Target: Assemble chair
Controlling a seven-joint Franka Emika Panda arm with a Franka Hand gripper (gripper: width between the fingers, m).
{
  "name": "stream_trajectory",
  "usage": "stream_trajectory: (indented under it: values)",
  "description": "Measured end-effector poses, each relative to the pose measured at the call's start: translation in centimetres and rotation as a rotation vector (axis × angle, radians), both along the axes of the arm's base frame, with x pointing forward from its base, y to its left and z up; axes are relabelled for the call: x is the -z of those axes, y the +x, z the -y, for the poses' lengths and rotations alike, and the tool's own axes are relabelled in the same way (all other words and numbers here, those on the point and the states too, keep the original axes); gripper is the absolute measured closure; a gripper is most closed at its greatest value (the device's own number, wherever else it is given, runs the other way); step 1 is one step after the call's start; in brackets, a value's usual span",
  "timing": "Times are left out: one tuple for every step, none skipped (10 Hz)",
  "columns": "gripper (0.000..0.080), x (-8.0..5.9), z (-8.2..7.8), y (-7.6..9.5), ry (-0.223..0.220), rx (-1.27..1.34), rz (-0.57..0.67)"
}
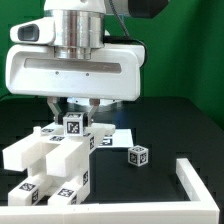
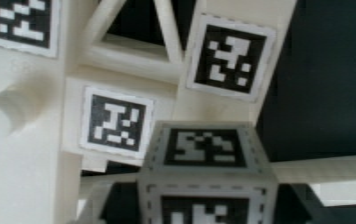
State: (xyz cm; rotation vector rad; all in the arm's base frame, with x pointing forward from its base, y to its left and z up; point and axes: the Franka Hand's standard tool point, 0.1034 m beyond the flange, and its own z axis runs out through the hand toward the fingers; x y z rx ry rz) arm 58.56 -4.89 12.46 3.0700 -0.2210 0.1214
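My gripper (image 1: 75, 112) hangs over the chair parts at the exterior view's left, shut on a small white tagged block (image 1: 75, 124). In the wrist view that block (image 2: 201, 160) fills the space between the jaws of my gripper (image 2: 201, 208); the fingers themselves are hardly visible. Under the block lies the chunky white chair assembly (image 1: 50, 160) of blocks and panels with several tags. Its cross-braced frame (image 2: 104, 90) with tags shows close behind the block in the wrist view. A second small tagged block (image 1: 138, 154) lies alone on the black table to the exterior view's right.
The marker board (image 1: 118, 131) lies flat behind the chair parts. A low white L-shaped corner rail (image 1: 200, 185) runs along the exterior view's lower right. A green wall stands behind the table.
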Motion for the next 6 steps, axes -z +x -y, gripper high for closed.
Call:
stream_trajectory:
  values:
    - [0.0515,0.21,0.06,-0.03,-0.003,0.0,-0.001]
    - [0.0515,0.38,0.03,-0.07,-0.005,-0.001,-0.003]
    - [0.0515,0.55,0.08,-0.1,-0.007,-0.001,-0.005]
    - [0.0515,0.56,0.17,0.06,-0.012,-0.002,0.003]
    - [0.0515,0.56,0.28,0.17,-0.016,-0.004,0.011]
    - [0.0515,0.55,0.27,0.17,-0.016,-0.003,0.011]
